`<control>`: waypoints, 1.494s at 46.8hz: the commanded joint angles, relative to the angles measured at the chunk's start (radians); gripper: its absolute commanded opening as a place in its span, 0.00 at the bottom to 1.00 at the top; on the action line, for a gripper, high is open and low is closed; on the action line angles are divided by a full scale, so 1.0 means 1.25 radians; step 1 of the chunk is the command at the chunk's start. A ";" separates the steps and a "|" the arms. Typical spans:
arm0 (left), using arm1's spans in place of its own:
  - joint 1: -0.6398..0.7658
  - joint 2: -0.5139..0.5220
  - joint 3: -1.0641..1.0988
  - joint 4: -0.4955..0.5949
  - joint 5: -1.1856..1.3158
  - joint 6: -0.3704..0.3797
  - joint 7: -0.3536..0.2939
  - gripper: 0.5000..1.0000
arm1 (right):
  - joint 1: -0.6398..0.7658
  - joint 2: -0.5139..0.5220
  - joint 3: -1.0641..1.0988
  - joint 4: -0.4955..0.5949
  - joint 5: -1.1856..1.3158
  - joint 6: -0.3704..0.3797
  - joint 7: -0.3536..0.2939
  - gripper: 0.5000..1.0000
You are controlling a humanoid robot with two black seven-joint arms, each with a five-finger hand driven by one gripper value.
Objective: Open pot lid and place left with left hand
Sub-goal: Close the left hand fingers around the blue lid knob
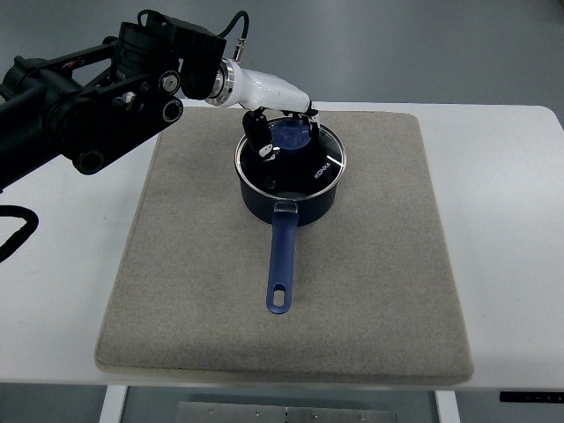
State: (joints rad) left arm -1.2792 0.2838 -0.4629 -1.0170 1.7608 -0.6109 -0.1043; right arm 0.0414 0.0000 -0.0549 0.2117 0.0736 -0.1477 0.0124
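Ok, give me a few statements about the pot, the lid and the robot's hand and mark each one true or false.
1. The lid sits on the pot. True.
2. The left hand is at the lid's knob. True.
3. The pot's handle points toward the far edge of the table. False: it points toward the near edge, the robot's side.
4. The pot stands directly on the white table. False: it stands on a grey mat.
5. The right hand holds the handle. False: no right hand is in view.
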 commanded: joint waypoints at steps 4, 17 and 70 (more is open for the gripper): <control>0.001 0.000 0.003 0.000 0.000 0.000 0.000 0.56 | 0.000 0.000 0.000 0.000 0.000 0.000 0.000 0.83; 0.000 0.000 0.005 0.000 0.006 0.000 0.000 0.40 | -0.001 0.000 0.000 0.000 0.000 -0.001 0.000 0.83; -0.006 0.004 -0.004 0.007 0.005 0.000 0.000 0.00 | 0.000 0.000 0.001 0.000 0.000 -0.001 0.000 0.83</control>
State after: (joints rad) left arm -1.2837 0.2869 -0.4676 -1.0072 1.7681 -0.6111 -0.1043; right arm 0.0414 0.0000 -0.0546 0.2117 0.0736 -0.1473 0.0124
